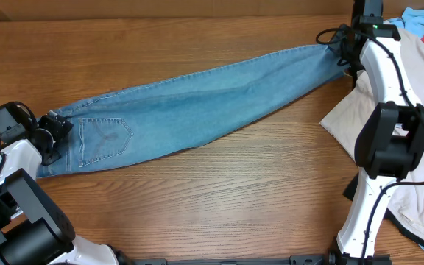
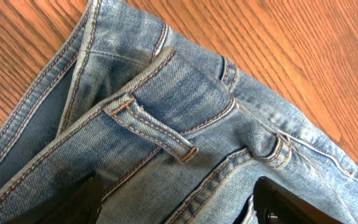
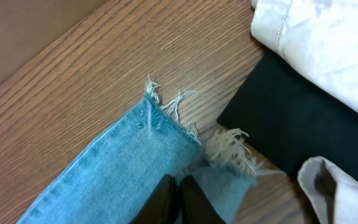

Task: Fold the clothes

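Note:
The light blue jeans (image 1: pixel 197 103) lie folded lengthwise, stretched diagonally across the wooden table, with the waist at the left and the frayed hems at the upper right. A back pocket faces up near the waist. My left gripper (image 1: pixel 56 129) is open over the waistband (image 2: pixel 166 106); its fingers (image 2: pixel 176 205) straddle the denim beside a belt loop. My right gripper (image 1: pixel 338 46) is shut on the jeans at the frayed hem end (image 3: pixel 104 168), its fingertips (image 3: pixel 180 186) pinched together on the cloth.
A pale beige garment (image 1: pixel 337 118) lies at the right under the right arm, close to the hems; it also shows in the right wrist view (image 3: pixel 328 37). A black garment (image 3: pixel 278 118) lies beside the hem. A bright blue garment (image 1: pixel 417 18) sits at the far right corner.

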Tool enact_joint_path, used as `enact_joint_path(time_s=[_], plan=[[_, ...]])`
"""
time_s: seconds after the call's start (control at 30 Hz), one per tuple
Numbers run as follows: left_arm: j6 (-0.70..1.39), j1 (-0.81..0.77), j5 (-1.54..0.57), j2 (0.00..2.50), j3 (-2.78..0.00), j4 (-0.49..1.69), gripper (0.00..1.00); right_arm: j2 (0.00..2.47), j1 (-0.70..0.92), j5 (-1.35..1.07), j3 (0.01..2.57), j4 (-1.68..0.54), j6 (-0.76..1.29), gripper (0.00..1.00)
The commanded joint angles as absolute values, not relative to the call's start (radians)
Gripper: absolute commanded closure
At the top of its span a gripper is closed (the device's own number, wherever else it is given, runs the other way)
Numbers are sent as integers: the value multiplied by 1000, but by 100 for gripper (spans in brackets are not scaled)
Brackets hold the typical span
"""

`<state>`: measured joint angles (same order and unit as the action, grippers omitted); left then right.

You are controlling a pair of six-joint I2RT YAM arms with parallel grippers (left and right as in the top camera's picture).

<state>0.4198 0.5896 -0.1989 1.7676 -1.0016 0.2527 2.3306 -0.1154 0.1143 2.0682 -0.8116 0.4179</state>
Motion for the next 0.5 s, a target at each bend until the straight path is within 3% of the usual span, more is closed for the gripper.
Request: enact_joint_path(time_s=[0.0, 0.2, 0.33, 0.4, 0.47], plan=[[435, 595, -201, 1778, -992, 228, 18, 2343, -119, 120, 2096, -764, 414, 87], [434, 595, -234, 1778, -992, 204, 15, 2346, -117, -11, 2096, -623, 345, 82], [425, 595, -254, 1772, -992, 203, 15, 2347, -117, -10, 2096, -646, 367, 82], [377, 595, -283, 1757, -999, 197, 14, 2347, -117, -10, 2096, -694, 366, 75], [336, 595, -292, 1740, -1012, 201, 5, 2347, -117, -10, 2096, -759, 363, 69]])
